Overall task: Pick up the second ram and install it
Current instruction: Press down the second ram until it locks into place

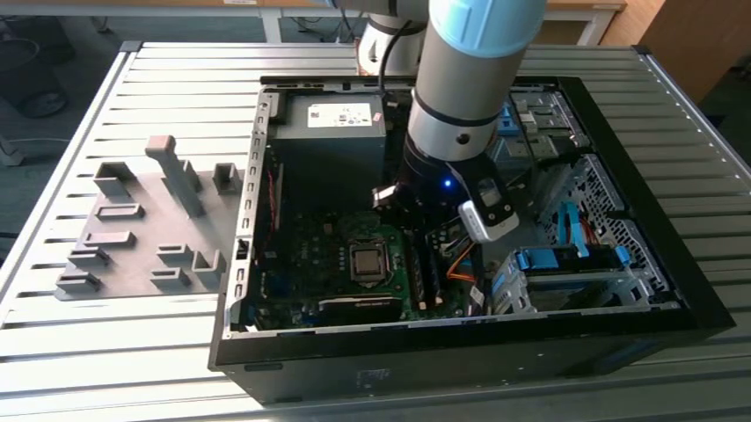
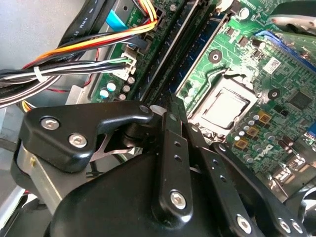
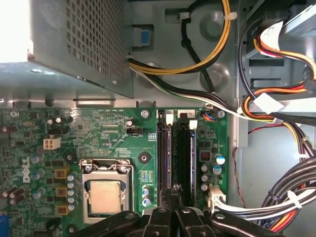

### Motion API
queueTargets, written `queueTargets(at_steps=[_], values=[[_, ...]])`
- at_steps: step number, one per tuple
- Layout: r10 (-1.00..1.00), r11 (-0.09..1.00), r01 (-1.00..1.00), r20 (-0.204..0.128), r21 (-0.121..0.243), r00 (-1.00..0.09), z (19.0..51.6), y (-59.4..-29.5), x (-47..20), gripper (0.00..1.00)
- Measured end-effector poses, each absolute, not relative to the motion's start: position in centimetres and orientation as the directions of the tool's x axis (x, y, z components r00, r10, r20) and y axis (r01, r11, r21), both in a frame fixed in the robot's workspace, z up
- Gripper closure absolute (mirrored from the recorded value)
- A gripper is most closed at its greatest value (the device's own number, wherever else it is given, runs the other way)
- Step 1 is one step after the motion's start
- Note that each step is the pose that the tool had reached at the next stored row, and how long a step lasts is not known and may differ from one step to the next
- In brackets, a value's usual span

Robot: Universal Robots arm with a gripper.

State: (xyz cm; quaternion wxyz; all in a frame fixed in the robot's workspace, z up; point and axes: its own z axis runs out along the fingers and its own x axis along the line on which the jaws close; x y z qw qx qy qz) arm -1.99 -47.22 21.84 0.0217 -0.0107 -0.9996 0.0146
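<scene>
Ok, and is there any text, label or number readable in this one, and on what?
No text here can be quoted reliably.
White sticker on the power supply, exterior view: print too small to read.
White lettering on the motherboard, first wrist view: too small to read.
Small white label on the motherboard, second wrist view: blurred.
White cable tag, first wrist view: no legible writing.
</scene>
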Motion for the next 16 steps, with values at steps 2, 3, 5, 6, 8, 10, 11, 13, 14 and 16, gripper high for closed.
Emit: queueTargets(at_steps=[2,3,5,6,8,10,11,13,14,16], values=[[0.022,0.999,0.021,0.043,-0.029,-0.999,21.6,-47.2,-2.0,0.89],[0.022,0.999,0.021,0.043,-0.029,-0.999,21.5,-47.2,-2.0,0.89],[0.022,0.999,0.021,0.043,-0.029,-0.999,21.4,-47.2,-2.0,0.89],[0.022,0.999,0.021,0.044,-0.031,-0.999,21.3,-47.2,-2.0,0.89],[0.022,0.999,0.021,0.044,-0.032,-0.999,21.3,-47.2,-2.0,0.89],[0.022,0.999,0.021,0.044,-0.032,-0.999,21.4,-47.2,-2.0,0.89],[0.022,0.999,0.021,0.044,-0.030,-0.999,21.4,-47.2,-2.0,0.89],[0.022,0.999,0.021,0.042,-0.024,-0.999,21.7,-47.2,-2.0,0.89],[0.022,1.000,0.021,0.042,-0.021,-0.999,22.0,-47.1,-2.0,0.89],[0.022,0.999,0.021,0.043,-0.024,-0.999,22.7,-47.2,-2.0,0.89]])
